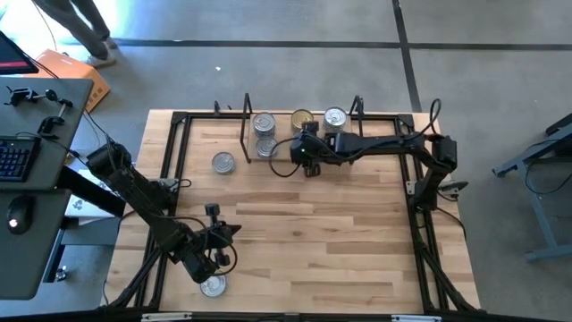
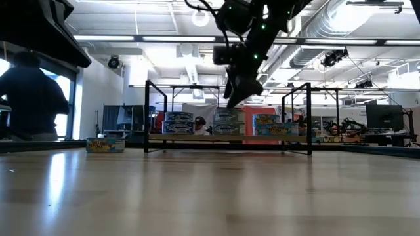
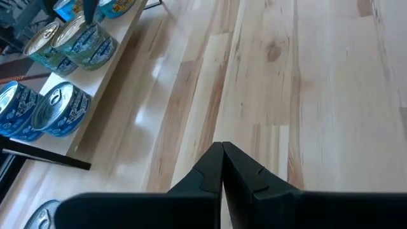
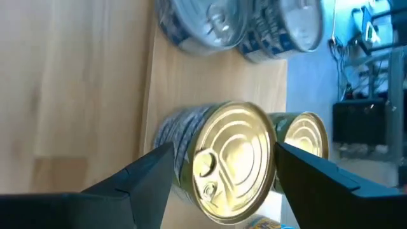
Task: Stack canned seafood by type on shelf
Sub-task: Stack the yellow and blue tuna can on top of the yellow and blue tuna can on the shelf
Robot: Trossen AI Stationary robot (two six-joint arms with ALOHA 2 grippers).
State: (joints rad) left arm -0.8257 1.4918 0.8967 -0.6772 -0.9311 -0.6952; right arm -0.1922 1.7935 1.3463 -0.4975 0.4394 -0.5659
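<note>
Over the shelf (image 1: 268, 152) at the table's far edge, the right gripper (image 4: 222, 166) hovers with fingers spread either side of a gold-lidded tin (image 4: 234, 159), not touching it. Silver-lidded tins (image 1: 264, 123) sit on the shelf beside it. Well away from the shelf, the left gripper (image 3: 222, 166) is pressed together, empty.

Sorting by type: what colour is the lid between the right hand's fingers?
Gold round tin lid, clearest in the right wrist view.

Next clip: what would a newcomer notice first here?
The right gripper hangs open over the shelf at the table's far edge, its fingers either side of a gold-lidded tin. The left gripper waits shut near the front left corner, close to a lone silver-lidded tin.
</note>
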